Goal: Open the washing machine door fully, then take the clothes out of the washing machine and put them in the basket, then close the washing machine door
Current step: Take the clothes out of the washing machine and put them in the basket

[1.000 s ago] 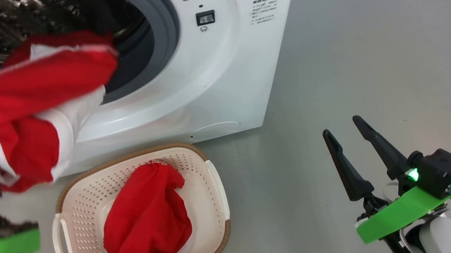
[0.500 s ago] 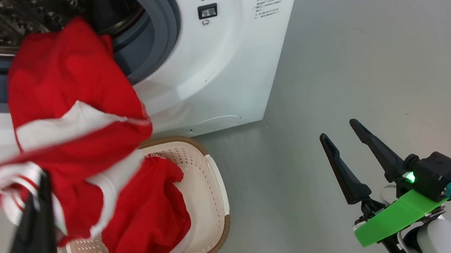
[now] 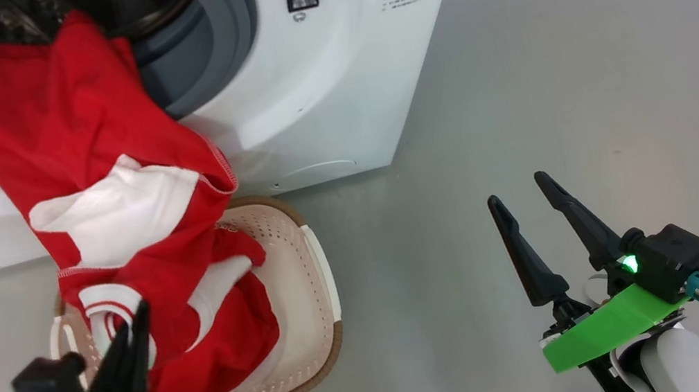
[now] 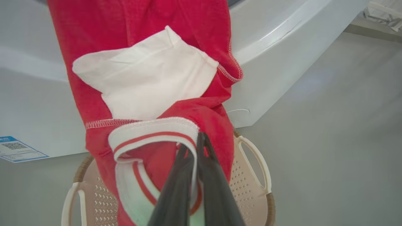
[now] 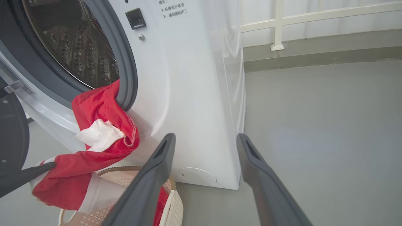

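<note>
Red soft-fabric garment (image 3: 95, 138) with white panels hangs stretched from the grey rubber ring (image 3: 227, 40) of the big white front-loading washing machine (image 3: 318, 89), at 11 o'clock in the head view. It runs down to the small cream perforated plastic basket (image 3: 315, 264) at 7 o'clock. The left gripper (image 3: 132, 328), low at 8 o'clock over the basket, has its two dark fingers pinched together on the garment's white striped band. The garment's upper end lies draped over the ring, so it is not yet free of the machine. The right gripper (image 3: 518, 190), at 4 o'clock, has its fingers spread on nothing, well apart from the basket above bare grey floor (image 3: 544, 53). In the right wrist view the glossy black-rimmed round door (image 5: 11, 135) stands swung open at 9 o'clock.

By my reading, the step in hand is carrying clothes to the basket. The next move calls for drawing the fabric's trailing end clear of the ring, lowering it into the basket, then parting the fingers.
</note>
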`<state>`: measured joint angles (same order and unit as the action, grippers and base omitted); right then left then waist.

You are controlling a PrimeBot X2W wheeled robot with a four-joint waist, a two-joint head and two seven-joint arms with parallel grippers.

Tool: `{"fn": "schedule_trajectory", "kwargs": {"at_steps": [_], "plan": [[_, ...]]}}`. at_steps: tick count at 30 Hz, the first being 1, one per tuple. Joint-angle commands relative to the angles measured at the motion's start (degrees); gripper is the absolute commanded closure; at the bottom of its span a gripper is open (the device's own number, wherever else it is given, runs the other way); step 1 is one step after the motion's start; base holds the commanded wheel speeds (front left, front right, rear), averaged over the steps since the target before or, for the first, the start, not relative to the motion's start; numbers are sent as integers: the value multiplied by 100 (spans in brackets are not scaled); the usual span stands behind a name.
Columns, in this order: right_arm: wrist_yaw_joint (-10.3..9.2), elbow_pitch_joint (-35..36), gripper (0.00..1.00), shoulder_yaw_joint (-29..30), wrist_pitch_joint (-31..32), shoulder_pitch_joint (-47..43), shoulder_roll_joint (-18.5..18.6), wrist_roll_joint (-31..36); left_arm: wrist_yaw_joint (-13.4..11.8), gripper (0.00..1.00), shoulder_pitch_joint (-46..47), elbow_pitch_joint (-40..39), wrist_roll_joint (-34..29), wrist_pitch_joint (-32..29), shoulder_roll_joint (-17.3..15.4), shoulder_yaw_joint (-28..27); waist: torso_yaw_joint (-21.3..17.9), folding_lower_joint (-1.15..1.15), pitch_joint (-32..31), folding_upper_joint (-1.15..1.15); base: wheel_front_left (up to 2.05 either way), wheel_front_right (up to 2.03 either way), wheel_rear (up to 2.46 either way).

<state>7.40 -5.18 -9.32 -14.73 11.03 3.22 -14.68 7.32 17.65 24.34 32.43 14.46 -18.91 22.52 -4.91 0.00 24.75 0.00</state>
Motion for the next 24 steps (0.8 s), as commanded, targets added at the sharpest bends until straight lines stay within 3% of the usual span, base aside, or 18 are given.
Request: {"fn": "schedule_trajectory", "kwargs": {"at_steps": [1, 10, 12, 21, 22, 23, 24], "plan": [[9, 148, 0, -171, -27, 59, -35, -18, 15, 100, 150, 64, 59, 52, -140, -99, -49, 0, 68, 0, 0, 0, 0], [9, 222, 0, -230, -27, 205, -35, -69, 16, 100, 872, 1526, 512, 53, -105, 806, -208, 0, 391, 0, 0, 0, 0], [9, 247, 0, -227, -27, 268, -35, -78, 16, 100, 1090, 1928, 715, 53, -105, 1226, -230, 0, 510, 0, 0, 0, 0], [9, 278, 0, -252, -27, 372, -35, -90, 16, 100, 1613, 2858, 1505, 53, -138, 2223, -291, 0, 720, 0, 0, 0, 0], [9, 281, 0, -254, -27, 382, -35, -90, 16, 73, 1670, 2906, 1572, 53, -149, 2292, -293, 0, 737, 0, 0, 0, 0], [9, 282, 0, -255, -27, 391, -35, -88, 16, 56, 1717, 2952, 1648, 53, -152, 2345, -294, 0, 748, 0, 0, 0, 0], [9, 280, 0, -254, -27, 397, -35, -85, 16, 29, 1757, 2991, 1719, 53, -151, 2403, -293, 0, 756, 0, 0, 0, 0]]}}
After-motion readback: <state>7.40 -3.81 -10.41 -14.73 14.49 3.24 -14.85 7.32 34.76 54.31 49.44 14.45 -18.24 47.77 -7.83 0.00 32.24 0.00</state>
